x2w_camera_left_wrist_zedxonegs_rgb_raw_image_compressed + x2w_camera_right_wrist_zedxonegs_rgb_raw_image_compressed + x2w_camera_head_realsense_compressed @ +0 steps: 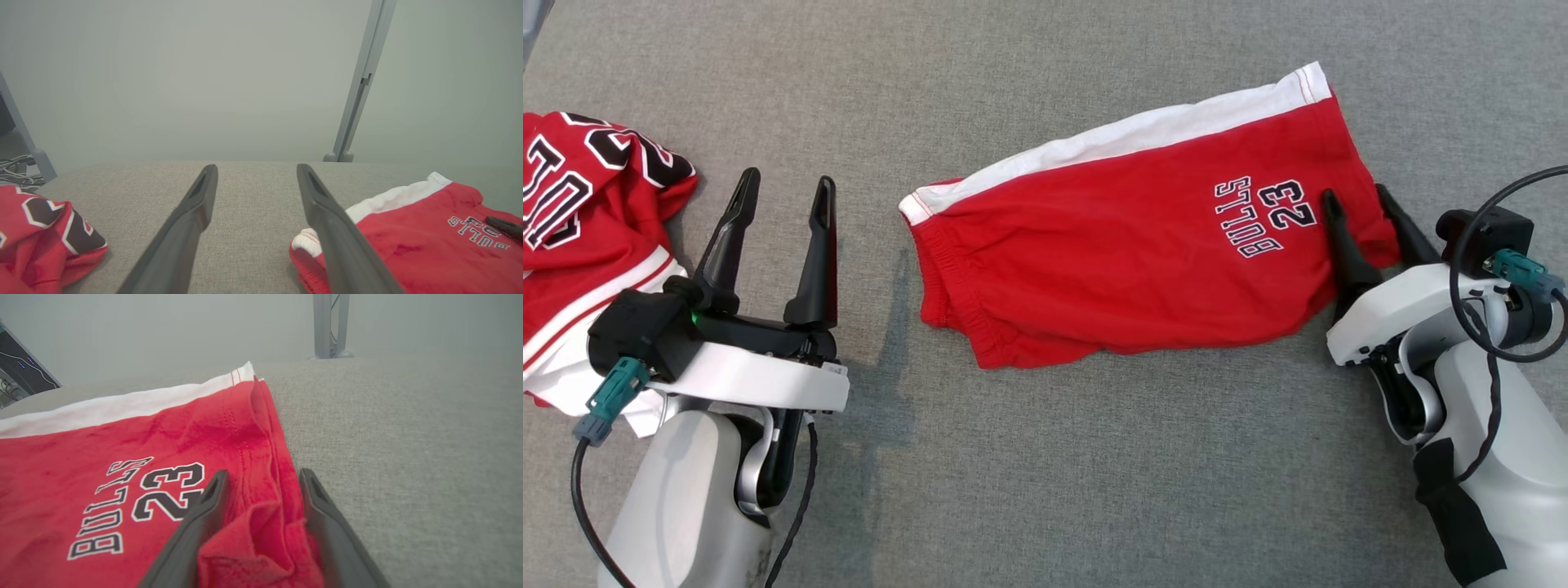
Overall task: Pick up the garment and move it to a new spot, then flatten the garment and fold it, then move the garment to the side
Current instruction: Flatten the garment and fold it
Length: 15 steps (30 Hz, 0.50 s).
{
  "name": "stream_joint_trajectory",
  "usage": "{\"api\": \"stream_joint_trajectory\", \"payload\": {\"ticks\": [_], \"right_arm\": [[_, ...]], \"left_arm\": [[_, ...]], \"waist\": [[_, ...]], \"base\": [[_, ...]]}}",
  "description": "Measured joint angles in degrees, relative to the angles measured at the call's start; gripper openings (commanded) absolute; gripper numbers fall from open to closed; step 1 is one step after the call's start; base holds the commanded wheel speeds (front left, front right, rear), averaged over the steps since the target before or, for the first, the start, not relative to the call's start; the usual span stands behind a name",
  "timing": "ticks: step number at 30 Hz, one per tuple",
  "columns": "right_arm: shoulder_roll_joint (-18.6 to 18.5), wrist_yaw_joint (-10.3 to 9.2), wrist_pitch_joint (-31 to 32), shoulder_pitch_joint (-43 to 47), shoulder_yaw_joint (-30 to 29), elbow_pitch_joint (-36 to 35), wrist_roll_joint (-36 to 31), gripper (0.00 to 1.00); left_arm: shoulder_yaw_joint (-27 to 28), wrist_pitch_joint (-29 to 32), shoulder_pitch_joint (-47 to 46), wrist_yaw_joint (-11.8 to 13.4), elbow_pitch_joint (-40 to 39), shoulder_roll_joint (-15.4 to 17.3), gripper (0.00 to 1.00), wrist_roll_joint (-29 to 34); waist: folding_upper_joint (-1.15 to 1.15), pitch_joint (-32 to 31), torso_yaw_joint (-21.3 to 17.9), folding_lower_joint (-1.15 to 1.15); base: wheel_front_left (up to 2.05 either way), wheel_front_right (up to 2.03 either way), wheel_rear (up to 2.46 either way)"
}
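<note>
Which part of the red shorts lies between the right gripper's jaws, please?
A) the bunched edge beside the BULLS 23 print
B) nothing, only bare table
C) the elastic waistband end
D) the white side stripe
A: the jaws of the right gripper flank a bunched red fold of the shorts, right beside the BULLS 23 print.

Left gripper (257,169), fingers spread wide, above grey fabric surface (253,245), between red shorts (416,241) and crumpled red jersey (24,253).
</note>
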Motion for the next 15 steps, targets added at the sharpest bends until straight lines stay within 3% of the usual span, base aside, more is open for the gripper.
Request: {"api": "stream_joint_trajectory", "payload": {"ticks": [6, 15], "right_arm": [[0.3, 0.0, -0.1, 1.4, 0.8, -0.4, 2.3, 0.0], [1.5, 0.01, -1.7, 9.9, -0.6, -7.0, 5.2, 0.0]], "left_arm": [[0.1, 0.0, 0.2, 0.0, 0.3, 0.0, 1.0, 0.0], [-0.1, 0.6, 1.5, 0.6, -0.2, 0.6, 1.0, 0.1]], "waist": [[0.0, -1.0, -1.0, 0.0], [0.0, -3.6, -3.8, 0.0]], "base": [[0.0, 0.0, 0.0], [0.0, 0.0, 0.0]]}}
